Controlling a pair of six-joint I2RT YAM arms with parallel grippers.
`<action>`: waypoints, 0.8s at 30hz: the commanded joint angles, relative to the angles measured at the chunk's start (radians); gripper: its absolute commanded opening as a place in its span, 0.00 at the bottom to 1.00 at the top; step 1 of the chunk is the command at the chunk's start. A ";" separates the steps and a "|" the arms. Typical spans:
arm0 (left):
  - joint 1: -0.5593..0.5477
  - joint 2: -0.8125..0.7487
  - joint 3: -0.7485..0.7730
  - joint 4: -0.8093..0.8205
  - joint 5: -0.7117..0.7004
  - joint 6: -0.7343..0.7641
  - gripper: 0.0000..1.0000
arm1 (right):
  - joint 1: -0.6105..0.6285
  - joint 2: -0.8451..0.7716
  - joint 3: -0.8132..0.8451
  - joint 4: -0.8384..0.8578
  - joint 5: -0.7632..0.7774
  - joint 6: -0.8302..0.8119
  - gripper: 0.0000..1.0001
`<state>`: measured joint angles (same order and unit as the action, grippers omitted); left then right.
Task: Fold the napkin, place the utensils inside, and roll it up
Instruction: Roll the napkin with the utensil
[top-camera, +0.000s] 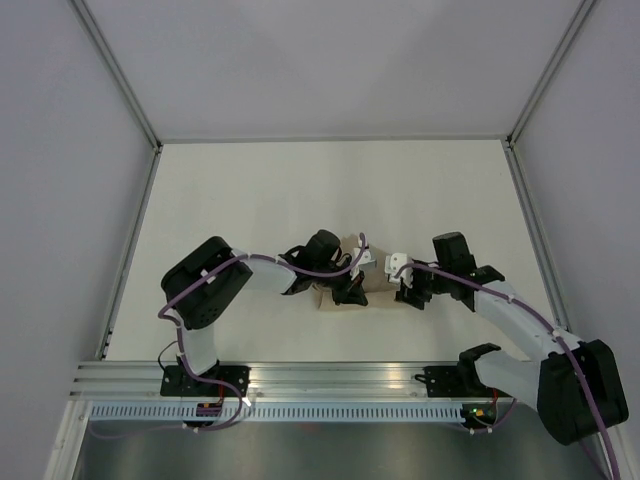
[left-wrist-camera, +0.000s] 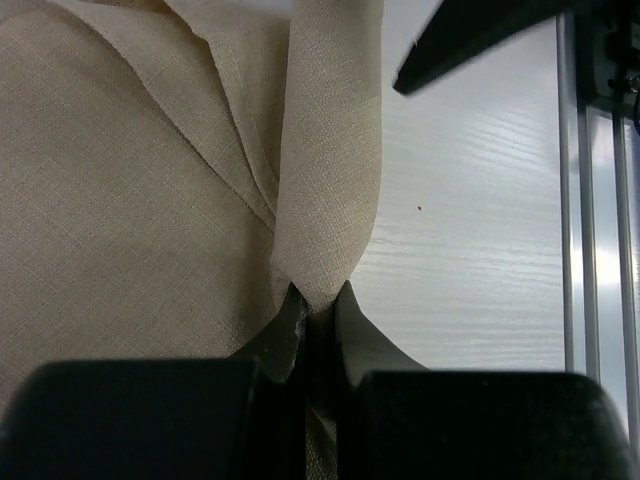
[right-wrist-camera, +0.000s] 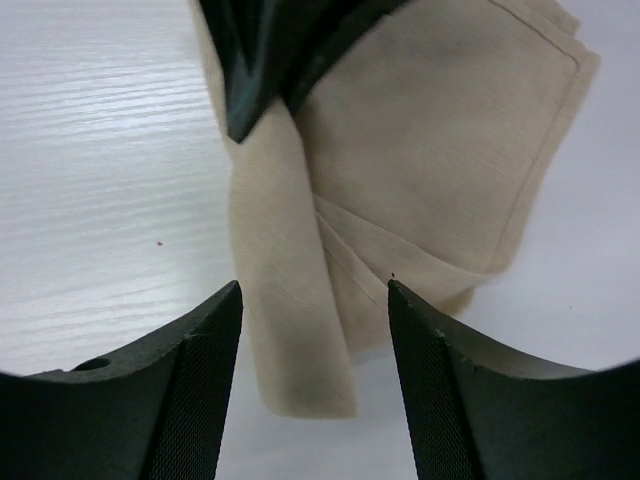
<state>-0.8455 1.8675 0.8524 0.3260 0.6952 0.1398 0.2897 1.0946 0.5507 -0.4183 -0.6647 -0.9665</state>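
Observation:
The beige napkin (top-camera: 378, 283) lies folded small at the table's middle, between both grippers. My left gripper (top-camera: 352, 290) is shut on a rolled strip of the napkin (left-wrist-camera: 330, 180), pinching it near its middle between the jaws. My right gripper (top-camera: 408, 293) is open, its fingertips (right-wrist-camera: 225, 300) either side of the strip's free end (right-wrist-camera: 300, 340), not touching it. The left gripper's fingers (right-wrist-camera: 270, 60) show at the top of the right wrist view. The fork is hidden.
The white table (top-camera: 250, 200) is walled by grey panels. An aluminium rail (top-camera: 330, 378) runs along the near edge; it also shows in the left wrist view (left-wrist-camera: 590, 200).

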 joint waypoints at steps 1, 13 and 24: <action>0.003 0.090 -0.026 -0.183 0.030 -0.014 0.02 | 0.098 -0.081 -0.064 0.137 0.066 -0.035 0.66; 0.016 0.096 -0.016 -0.191 0.041 -0.016 0.02 | 0.267 -0.095 -0.231 0.314 0.237 -0.070 0.68; 0.017 0.061 -0.016 -0.194 0.037 -0.006 0.05 | 0.305 0.022 -0.227 0.363 0.324 -0.103 0.32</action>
<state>-0.8246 1.8908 0.8776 0.3000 0.7605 0.1215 0.5896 1.0828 0.3061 -0.0597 -0.3737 -1.0470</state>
